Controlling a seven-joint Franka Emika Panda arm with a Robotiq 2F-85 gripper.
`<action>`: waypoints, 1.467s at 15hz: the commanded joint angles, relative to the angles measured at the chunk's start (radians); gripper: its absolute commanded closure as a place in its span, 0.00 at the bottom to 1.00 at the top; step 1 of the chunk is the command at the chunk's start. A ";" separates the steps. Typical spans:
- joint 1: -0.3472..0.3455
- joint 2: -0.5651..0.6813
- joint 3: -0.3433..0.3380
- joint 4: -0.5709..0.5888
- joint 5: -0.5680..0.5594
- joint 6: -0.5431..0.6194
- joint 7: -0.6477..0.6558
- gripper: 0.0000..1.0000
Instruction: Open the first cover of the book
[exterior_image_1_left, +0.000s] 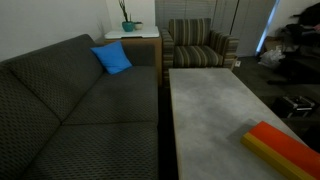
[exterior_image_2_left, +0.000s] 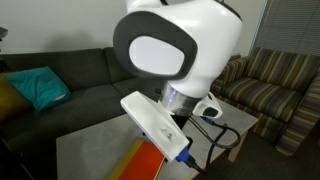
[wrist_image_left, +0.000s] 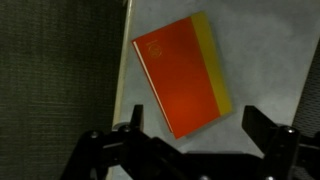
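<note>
The book lies shut and flat on the grey table, seen from above in the wrist view. Its first cover is orange-red, with a yellow band along the right side. My gripper hangs above the book's near corner, open, with one finger on each side and nothing between them. The book rests near the table's front right corner in an exterior view. Only an orange and yellow strip of the book shows beneath the arm in an exterior view. The gripper itself is hidden in both exterior views.
A dark sofa runs along the table's left edge, with a blue cushion on it. A striped armchair stands beyond the table's far end. The table edge and the sofa lie left of the book.
</note>
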 joint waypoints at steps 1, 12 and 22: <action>-0.005 0.174 0.005 0.174 -0.085 0.002 0.063 0.00; -0.006 0.405 0.035 0.487 -0.290 -0.186 0.078 0.00; -0.006 0.609 0.123 0.665 -0.287 -0.230 0.013 0.00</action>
